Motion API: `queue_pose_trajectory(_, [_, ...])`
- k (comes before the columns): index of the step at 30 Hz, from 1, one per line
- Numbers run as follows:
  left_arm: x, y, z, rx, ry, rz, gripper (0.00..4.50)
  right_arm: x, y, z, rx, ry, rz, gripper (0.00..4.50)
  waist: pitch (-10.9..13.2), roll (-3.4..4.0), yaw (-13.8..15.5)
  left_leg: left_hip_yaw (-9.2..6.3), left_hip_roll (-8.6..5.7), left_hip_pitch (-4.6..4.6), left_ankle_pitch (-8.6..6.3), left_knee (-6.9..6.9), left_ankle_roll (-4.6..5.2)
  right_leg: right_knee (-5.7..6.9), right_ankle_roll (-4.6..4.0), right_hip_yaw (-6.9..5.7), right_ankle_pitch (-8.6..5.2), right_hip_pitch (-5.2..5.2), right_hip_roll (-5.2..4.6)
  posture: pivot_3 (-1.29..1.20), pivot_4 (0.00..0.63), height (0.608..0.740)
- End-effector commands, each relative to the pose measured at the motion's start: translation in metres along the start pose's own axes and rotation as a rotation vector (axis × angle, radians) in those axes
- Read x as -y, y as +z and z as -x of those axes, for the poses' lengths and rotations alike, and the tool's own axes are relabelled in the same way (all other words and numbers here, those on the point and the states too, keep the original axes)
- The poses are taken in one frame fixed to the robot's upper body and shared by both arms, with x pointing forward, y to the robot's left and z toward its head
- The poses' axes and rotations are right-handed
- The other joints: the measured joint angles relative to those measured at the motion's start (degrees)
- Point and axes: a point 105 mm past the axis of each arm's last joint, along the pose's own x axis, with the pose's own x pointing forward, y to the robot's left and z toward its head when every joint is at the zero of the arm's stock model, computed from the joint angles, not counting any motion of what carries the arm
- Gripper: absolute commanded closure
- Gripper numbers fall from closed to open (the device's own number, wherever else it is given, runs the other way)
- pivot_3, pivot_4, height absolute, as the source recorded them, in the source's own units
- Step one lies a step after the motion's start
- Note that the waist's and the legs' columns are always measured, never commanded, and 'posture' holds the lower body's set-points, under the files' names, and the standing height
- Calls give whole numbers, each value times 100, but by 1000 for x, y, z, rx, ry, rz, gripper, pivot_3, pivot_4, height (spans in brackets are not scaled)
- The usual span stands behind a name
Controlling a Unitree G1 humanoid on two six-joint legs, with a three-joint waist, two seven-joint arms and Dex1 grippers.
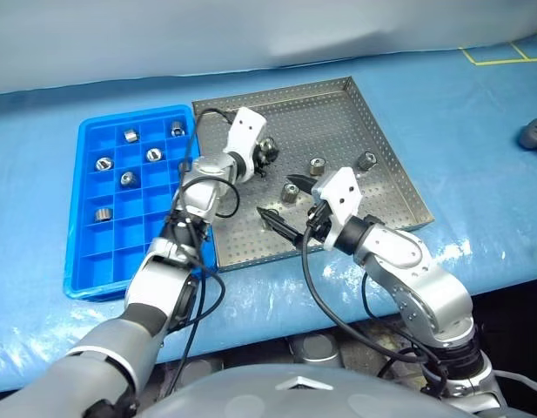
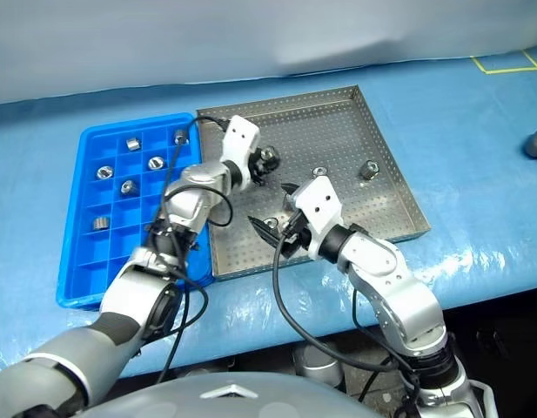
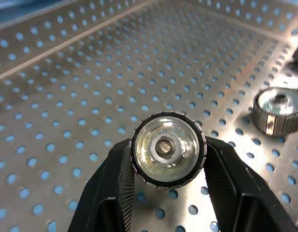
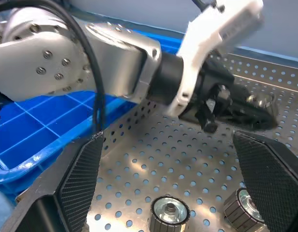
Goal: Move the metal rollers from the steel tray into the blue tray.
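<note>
The steel tray (image 1: 385, 187) lies in the middle of the table, with the blue tray (image 1: 83, 252) beside it on the left. My left gripper (image 1: 266, 157) hangs just above the steel tray's floor near its middle, shut on a metal roller (image 3: 168, 149), whose ridged rim sits between both fingers. Loose rollers lie in the steel tray (image 1: 317, 165) (image 1: 366, 160) (image 1: 289, 193). Several rollers (image 1: 126, 178) sit in compartments of the blue tray. My right gripper (image 1: 281, 200) is open over the steel tray's front part, a little above two of the rollers (image 4: 169, 212).
The table is covered in a blue cloth (image 1: 477, 200). A dark object (image 1: 533, 133) lies at its far right, with yellow tape marks (image 1: 503, 54) behind it. My left arm (image 4: 91, 63) crosses right in front of the right gripper.
</note>
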Motion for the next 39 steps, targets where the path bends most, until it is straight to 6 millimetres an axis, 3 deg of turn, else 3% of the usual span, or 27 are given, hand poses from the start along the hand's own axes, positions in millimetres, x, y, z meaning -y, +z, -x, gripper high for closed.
queue_pose_trajectory(1, [-10,45,37,193,44,13,2700,-6,13,-3,48,39,28,0,0,1,26,0,1,1,0,0,0,3,0,-2,0,1,0,-169,150,740])
queue_pose_trajectory(6, [-27,53,99,272,127,-23,2700,-14,19,-12,60,125,50,0,-1,1,132,1,1,10,0,2,-1,9,0,2,1,2,1,-110,150,740])
queue_pose_trajectory(11, [-47,33,152,209,295,-81,2700,-30,23,-26,64,266,80,0,0,-1,326,-3,3,13,2,3,-3,10,0,-3,1,5,2,-35,150,740])
queue_pose_trajectory(15, [-49,11,178,112,348,-146,2700,-44,27,-39,80,368,89,0,1,-3,570,-5,3,14,2,2,-4,9,-1,-9,1,5,0,6,150,740])
queue_pose_trajectory(23, [-49,-36,196,-82,417,-142,2700,-63,24,-50,81,467,85,0,1,-4,880,-9,1,13,6,-1,-12,5,-3,-19,1,7,-8,28,150,740])
queue_pose_trajectory(32, [-51,-76,200,-264,461,-58,2700,-60,22,-47,85,420,60,0,0,-3,888,-10,6,13,9,-5,-17,5,-4,-22,1,4,-4,-10,150,740])
queue_pose_trajectory(39, [-49,-70,196,-239,463,-17,349,-54,19,-41,76,365,45,0,-1,-2,814,-9,5,14,10,-6,-19,5,-4,-21,0,5,-4,-30,150,740])
